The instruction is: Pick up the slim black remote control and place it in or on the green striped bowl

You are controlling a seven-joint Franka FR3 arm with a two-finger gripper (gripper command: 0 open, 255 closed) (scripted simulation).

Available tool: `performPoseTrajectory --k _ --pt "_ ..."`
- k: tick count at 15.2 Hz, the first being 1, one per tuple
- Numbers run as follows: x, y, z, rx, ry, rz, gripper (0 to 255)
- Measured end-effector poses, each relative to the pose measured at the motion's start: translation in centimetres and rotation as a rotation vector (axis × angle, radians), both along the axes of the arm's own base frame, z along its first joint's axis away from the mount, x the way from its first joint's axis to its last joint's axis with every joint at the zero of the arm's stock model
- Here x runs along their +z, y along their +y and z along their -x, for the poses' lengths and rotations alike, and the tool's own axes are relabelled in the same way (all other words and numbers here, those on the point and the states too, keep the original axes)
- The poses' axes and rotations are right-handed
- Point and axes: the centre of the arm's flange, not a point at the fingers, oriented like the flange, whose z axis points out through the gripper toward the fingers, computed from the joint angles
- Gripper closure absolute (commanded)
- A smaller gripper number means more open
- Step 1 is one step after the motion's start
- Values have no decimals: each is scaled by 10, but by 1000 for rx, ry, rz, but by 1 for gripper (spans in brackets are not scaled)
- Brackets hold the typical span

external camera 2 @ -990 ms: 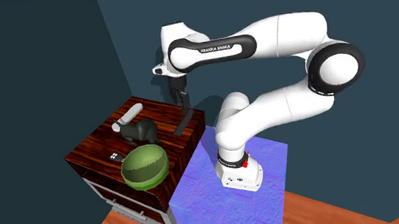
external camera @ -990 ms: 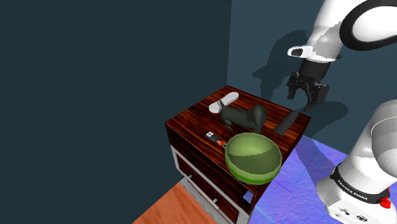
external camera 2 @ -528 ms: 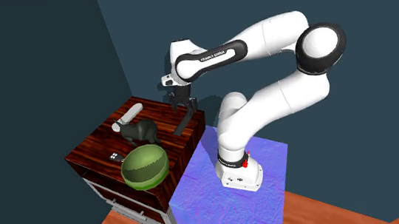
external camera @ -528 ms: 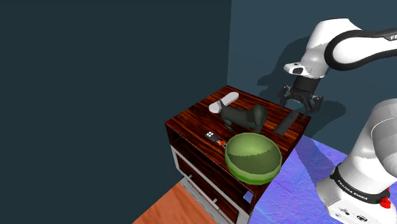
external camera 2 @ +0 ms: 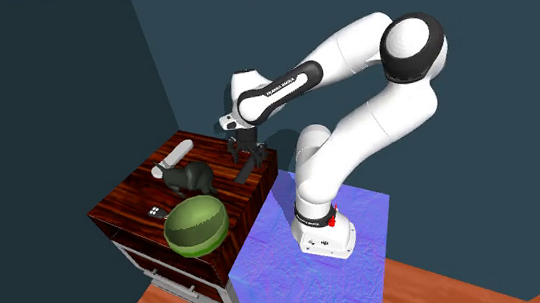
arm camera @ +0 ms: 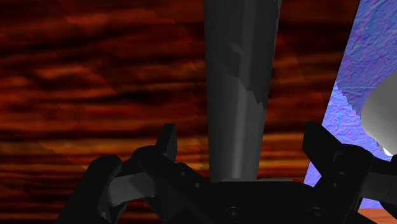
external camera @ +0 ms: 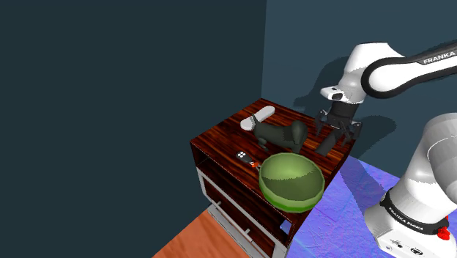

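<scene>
The slim black remote (external camera: 329,141) lies on the dark wooden cabinet top (external camera: 220,136), near the edge closest to the arm's stand. My gripper (external camera: 337,130) hangs open just over it. In the wrist view the remote (arm camera: 238,95) runs lengthwise between the fingers (arm camera: 167,144), which stand apart on either side without touching it. The green bowl (external camera: 289,199) sits empty at the cabinet's near corner, a short way from the remote. From the second exterior view the gripper (external camera 2: 244,157) is low over the remote (external camera 2: 248,167), and the bowl (external camera 2: 191,241) is toward the front.
A dark animal figure (external camera: 280,135) stands mid-cabinet between remote and white bar. A white remote-like bar (external camera: 258,117) lies at the far corner. A small black item with white dots (external camera: 243,156) rests beside the bowl. A blue-violet mat (external camera: 344,212) covers the floor under the stand.
The arm has folded lower and the gripper has come down from well above the cabinet's edge to just over the black remote. Its fingers stay apart. Nothing on the cabinet has moved.
</scene>
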Motion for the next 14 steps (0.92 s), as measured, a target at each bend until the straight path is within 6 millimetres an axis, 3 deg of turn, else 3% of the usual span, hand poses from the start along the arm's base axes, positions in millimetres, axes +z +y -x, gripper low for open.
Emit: performPoseTrajectory --k 7,8,14 --pt "-8 1 0 0 -1 0 0" --pt "-8 1 0 0 -1 0 255" --pt "-6 1 0 -1 0 0 255"
